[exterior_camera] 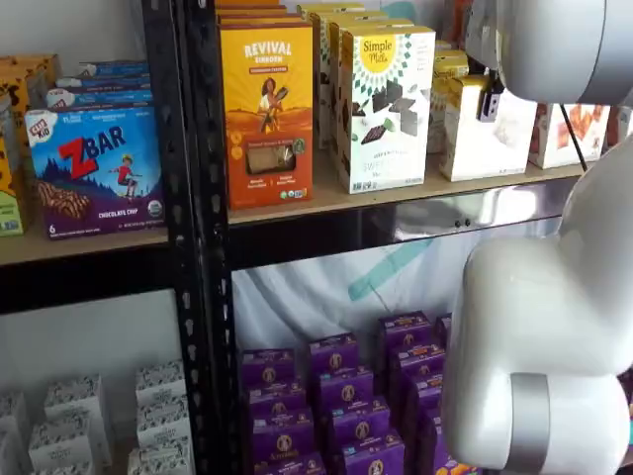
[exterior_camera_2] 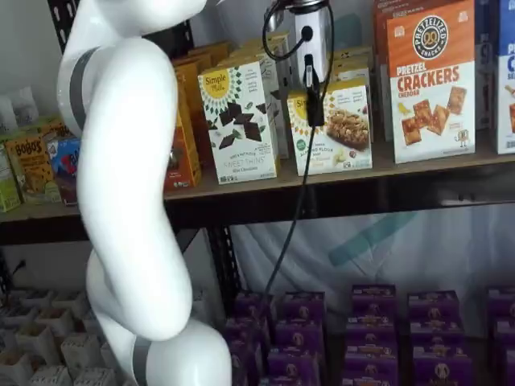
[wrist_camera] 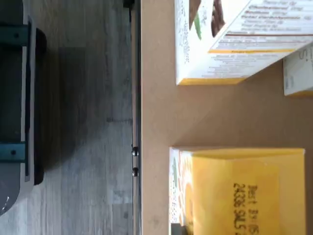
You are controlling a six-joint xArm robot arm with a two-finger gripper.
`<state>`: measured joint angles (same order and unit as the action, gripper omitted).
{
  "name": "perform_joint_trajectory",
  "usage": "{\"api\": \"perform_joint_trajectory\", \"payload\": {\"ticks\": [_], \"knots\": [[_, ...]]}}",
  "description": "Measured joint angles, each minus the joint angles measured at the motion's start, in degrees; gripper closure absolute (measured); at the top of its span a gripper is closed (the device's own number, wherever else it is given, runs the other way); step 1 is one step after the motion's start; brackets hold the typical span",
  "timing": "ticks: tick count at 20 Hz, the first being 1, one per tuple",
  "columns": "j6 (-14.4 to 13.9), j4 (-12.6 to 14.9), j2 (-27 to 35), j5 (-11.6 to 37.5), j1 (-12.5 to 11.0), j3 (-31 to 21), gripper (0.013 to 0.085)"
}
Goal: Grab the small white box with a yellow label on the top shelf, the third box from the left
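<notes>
The small white box (exterior_camera_2: 336, 129) with a yellow round logo stands on the top shelf (exterior_camera_2: 265, 186) between a taller white box printed with dark pieces (exterior_camera_2: 239, 121) and an orange-and-white crackers box (exterior_camera_2: 430, 80). It also shows in a shelf view (exterior_camera: 487, 134). The wrist view looks down on its yellow top (wrist_camera: 244, 188). My gripper (exterior_camera_2: 311, 100) hangs in front of the small box's upper part, with a cable beside it. Its black fingers (exterior_camera: 488, 102) show no plain gap, so I cannot tell its state. It holds nothing that I can see.
The shelf's black front rail (exterior_camera: 465, 213) runs below the boxes and shows in the wrist view (wrist_camera: 136, 122). An orange Revival box (exterior_camera: 267, 109) stands left of the taller white box (exterior_camera: 386, 109). Purple boxes (exterior_camera_2: 370, 322) fill the lower shelf. My white arm (exterior_camera_2: 129, 201) blocks the left.
</notes>
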<state>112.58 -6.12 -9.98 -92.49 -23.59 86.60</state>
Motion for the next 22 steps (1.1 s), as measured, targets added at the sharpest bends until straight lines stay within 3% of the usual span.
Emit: {"api": "perform_joint_trajectory", "payload": {"ticks": [4,13,19,22], "knots": [[0.15,-0.01,-0.22,-0.08,-0.15,-0.23,0.0690],[0.41,0.22,-1.08,-7.26,-0.78,1.46,0.0690],[0.78,-1.79,-6.50,-10.50,-1.80,-2.14,0.0690],[0.27,-1.35,-9.33,-12.22,-1.25,-4.17,0.0690]]}}
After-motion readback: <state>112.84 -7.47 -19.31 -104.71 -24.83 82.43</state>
